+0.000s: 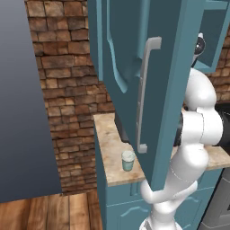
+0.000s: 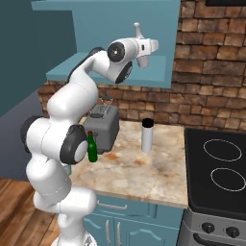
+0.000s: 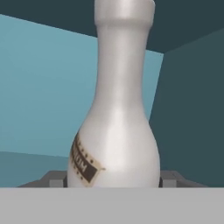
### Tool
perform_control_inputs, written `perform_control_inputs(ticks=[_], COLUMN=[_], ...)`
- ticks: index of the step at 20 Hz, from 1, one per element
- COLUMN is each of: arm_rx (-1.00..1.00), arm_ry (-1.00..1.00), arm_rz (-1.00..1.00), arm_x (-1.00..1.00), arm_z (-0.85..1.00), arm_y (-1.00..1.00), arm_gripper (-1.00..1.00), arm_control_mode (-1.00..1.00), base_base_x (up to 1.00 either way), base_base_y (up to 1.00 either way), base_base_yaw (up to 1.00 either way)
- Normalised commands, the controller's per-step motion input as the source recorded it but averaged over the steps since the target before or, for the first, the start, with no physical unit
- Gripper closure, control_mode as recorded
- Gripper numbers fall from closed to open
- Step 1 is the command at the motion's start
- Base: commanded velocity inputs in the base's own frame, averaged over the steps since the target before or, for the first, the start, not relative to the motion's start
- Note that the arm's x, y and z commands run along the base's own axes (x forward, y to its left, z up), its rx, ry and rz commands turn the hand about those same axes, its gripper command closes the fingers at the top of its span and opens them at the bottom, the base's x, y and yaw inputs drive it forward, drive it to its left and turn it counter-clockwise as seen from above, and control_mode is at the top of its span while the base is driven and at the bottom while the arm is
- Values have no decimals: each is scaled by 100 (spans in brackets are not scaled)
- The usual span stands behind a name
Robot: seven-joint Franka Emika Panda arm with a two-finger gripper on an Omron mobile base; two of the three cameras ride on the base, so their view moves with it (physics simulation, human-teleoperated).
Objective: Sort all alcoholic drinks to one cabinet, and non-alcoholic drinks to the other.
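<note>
A cream-white bottle [image 3: 114, 131] with a long narrow neck and a brown label stands upright between my two fingertips [image 3: 57, 178], with the teal inside walls of an upper cabinet behind it. From the right base view, my gripper [image 2: 142, 49] is raised to the open upper cabinet [image 2: 110, 72], shut on that bottle, whose neck [image 2: 138, 30] pokes up above the hand. A tall white cylinder flask with a black cap [image 2: 147, 135] stands on the counter near the stove. A small pale lidded cup with a greenish band [image 1: 128, 160] sits near the counter's front left edge.
The open teal cabinet door [image 1: 152, 90] with a grey handle hangs in front of the arm in the left base view. A grey toaster [image 2: 102, 127] and a green bottle [image 2: 92, 147] stand on the marble counter [image 2: 139, 168]. A black stove [image 2: 216, 168] lies to the right.
</note>
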Motion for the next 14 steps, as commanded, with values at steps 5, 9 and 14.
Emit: perform_control_inputs(ticks=[5, 9, 14], arm_rx=[2, 3, 5], arm_ry=[0, 0, 0], arm_rz=[-3, -4, -1], arm_x=[11, 8, 0], arm_z=[-19, 0, 0], arm_y=[0, -6, -15], arm_gripper=[-100, -100, -100], arm_control_mode=[-100, -100, -100], base_base_x=[0, 0, 0], base_base_y=[0, 0, 0], base_base_yaw=[0, 0, 0])
